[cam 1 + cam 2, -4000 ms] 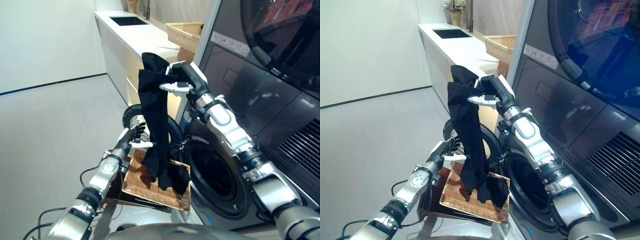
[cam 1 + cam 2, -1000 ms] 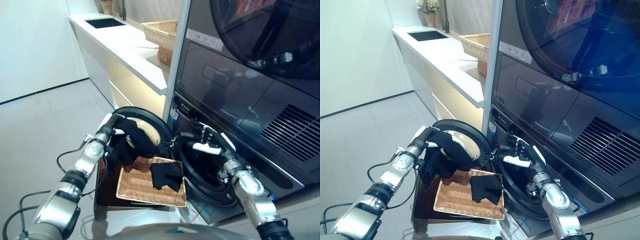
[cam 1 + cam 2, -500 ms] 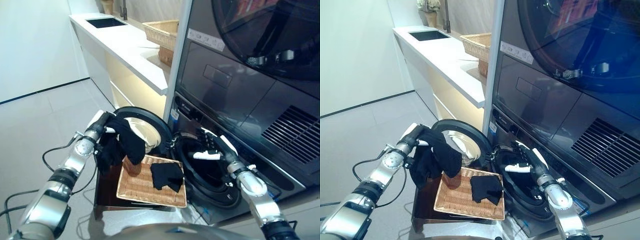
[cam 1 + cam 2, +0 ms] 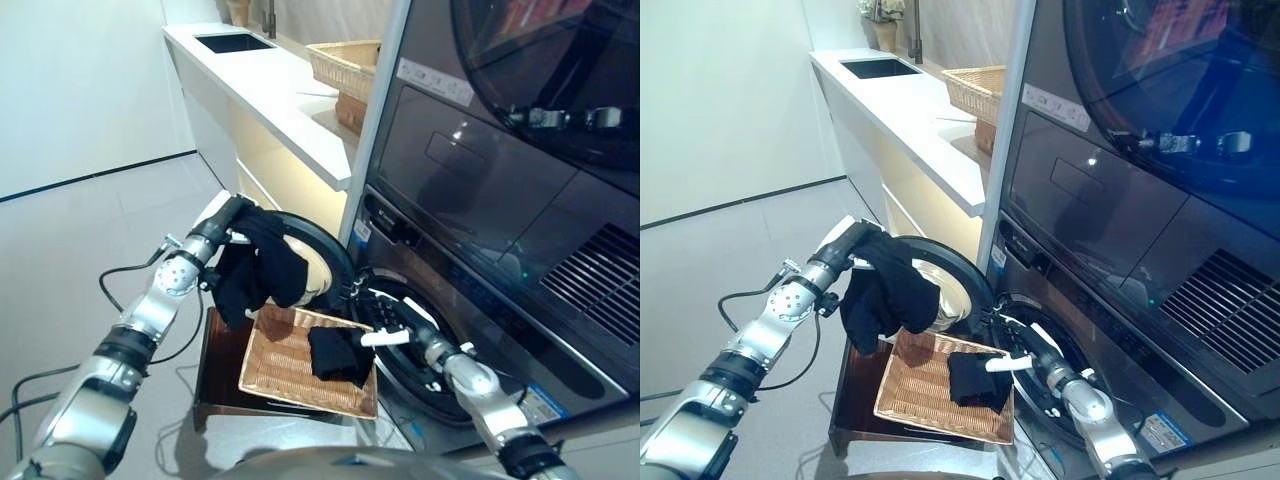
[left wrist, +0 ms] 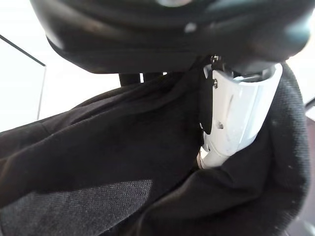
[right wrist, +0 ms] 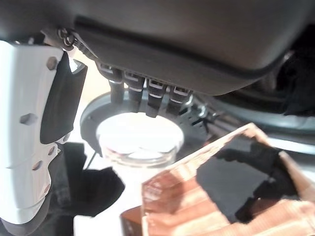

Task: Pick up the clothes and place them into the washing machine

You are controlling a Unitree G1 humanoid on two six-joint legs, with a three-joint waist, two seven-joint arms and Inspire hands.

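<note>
2 dark garments remain outside the washing machine (image 4: 1080,300). The left hand (image 4: 225,222) holds one black garment (image 4: 258,268) bunched up — its fingers and white-covered thumb (image 5: 236,118) are curled into the cloth, which drapes below them in front of the open round door (image 4: 945,275) and just above the far left corner of the wicker basket (image 4: 285,372). A second black piece (image 4: 975,378) lies crumpled in the basket, close under the right hand (image 4: 395,325), which hovers at the drum opening with its fingers (image 6: 147,98) straight and spread, holding nothing.

The cloth looks soft, light and limp; it will sag and trail from wherever it is taken, so a hanging end could catch on the basket rim or the door edge on the way to the drum. A hold on a gathered bunch near the middle, as the left hand seems to have, keeps less fabric dangling — though how much cloth lies hidden behind the fingers cannot be judged. The piece in the basket is best taken at its raised fold, pinched deep enough that it does not slip free.
</note>
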